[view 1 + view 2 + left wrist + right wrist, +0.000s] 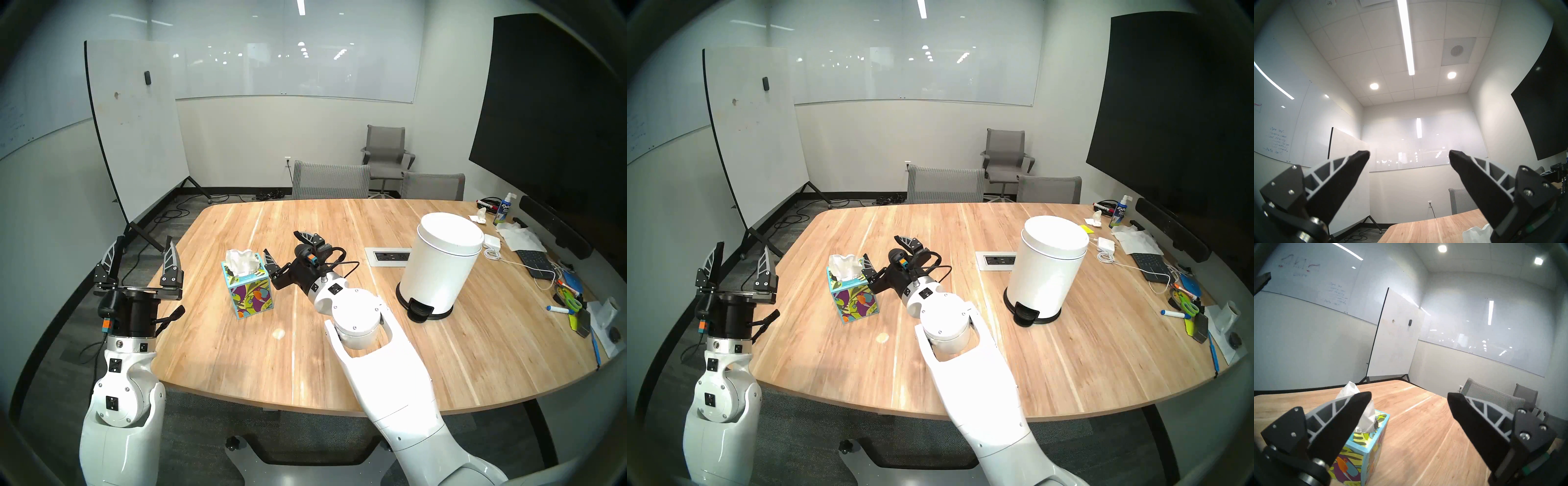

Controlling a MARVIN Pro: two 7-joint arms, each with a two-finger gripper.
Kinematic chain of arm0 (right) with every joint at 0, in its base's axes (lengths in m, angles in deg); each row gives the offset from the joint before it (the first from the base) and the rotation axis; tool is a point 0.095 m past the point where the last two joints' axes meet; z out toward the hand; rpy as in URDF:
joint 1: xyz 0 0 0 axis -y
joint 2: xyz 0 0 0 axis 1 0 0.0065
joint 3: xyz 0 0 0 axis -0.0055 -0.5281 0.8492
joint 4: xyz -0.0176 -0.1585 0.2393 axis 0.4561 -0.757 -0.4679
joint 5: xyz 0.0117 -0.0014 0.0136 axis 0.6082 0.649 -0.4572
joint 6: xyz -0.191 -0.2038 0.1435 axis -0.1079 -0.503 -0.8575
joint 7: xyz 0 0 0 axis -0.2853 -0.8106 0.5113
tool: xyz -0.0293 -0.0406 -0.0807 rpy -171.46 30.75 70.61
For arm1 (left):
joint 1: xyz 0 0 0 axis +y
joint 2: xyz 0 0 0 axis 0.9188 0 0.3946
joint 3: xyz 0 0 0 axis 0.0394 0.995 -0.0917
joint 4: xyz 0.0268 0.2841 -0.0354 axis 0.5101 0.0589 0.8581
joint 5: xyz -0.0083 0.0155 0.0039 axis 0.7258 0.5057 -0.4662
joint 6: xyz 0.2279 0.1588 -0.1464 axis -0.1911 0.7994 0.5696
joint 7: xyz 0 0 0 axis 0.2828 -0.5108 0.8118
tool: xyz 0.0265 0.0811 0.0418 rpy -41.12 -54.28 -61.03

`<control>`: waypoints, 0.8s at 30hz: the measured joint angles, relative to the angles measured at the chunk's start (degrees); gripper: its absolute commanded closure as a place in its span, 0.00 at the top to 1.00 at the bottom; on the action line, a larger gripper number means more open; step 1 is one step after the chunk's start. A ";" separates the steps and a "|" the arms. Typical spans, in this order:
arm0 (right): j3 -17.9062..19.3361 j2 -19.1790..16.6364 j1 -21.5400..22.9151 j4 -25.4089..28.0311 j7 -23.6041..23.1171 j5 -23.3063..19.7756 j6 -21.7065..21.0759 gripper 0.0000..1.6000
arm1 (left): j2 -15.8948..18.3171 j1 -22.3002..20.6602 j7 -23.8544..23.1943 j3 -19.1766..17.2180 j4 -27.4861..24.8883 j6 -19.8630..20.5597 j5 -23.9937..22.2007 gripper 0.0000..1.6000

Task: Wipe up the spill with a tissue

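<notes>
Head views: task at an early stage; nothing wiped. The right gripper (286,247), jaws wide and empty, hangs level just beside the soft crumpled tissue (241,263) rising from the glossy printed cardboard tissue box (249,288). The spill (279,334), a pale blot, lies behind and below it on the wooden table (373,356).

Left wrist view: left gripper (1409,153) spread, empty.

Right wrist view: tissue touches or overlaps the left finger.

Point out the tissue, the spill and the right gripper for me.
tissue (241,262), head left view, on the white tuft above the box.
spill (279,334), head left view, middle of the pale blot.
right gripper (288,246), head left view, midway between its open fingertips.
</notes>
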 measured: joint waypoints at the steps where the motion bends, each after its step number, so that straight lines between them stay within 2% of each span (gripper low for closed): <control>1: -0.11 0.03 0.21 -0.27 -0.24 0.06 0.00 1.00 | 0.00 0.00 0.00 0.00 0.00 0.00 0.00 1.00; 12: -0.33 0.69 4.81 -7.48 -3.11 0.14 -0.02 1.00 | 0.00 0.00 -0.04 -0.01 0.00 -0.01 -0.01 1.00; 24: -2.71 2.61 9.18 -10.90 -5.12 1.37 0.07 1.00 | 0.00 -0.01 -0.06 -0.02 0.01 -0.01 -0.03 1.00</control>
